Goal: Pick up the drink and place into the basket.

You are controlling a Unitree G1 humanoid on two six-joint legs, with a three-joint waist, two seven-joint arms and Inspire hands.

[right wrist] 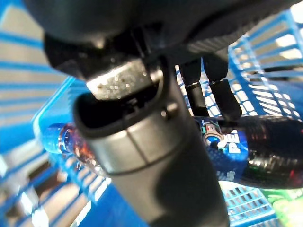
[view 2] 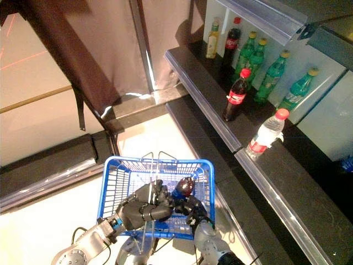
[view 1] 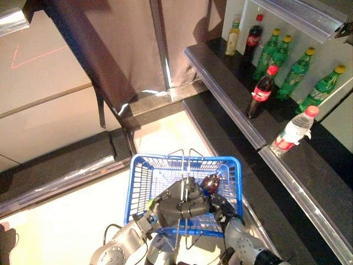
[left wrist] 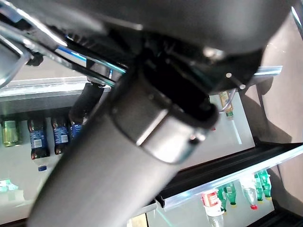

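The long black shelf (view 1: 309, 182) runs down the right side, with green bottles (view 1: 287, 61), a cola bottle (view 1: 261, 93) and a clear water bottle (view 1: 292, 132) standing on it. Near the bottom of the head views is the blue basket (view 1: 142, 182). The left hand (view 1: 185, 205) has its fingers curled round the basket's wire handles (view 1: 182, 165) and holds it up. The right hand (view 1: 226, 212) reaches into the basket from the right side. The drink (right wrist: 255, 151), a dark bottle with a blue label, is already down inside the basket, lying on its side with its cap end (right wrist: 59, 135) toward a blue wall. In the right wrist view the fingers (right wrist: 222, 101) touch the top of the bottle, but I cannot tell if they grip it or just rest on it. The bottle lies right under the right hand, so I think that hand only needs to let go and lift straight up. It should take care not to catch the wire handles.
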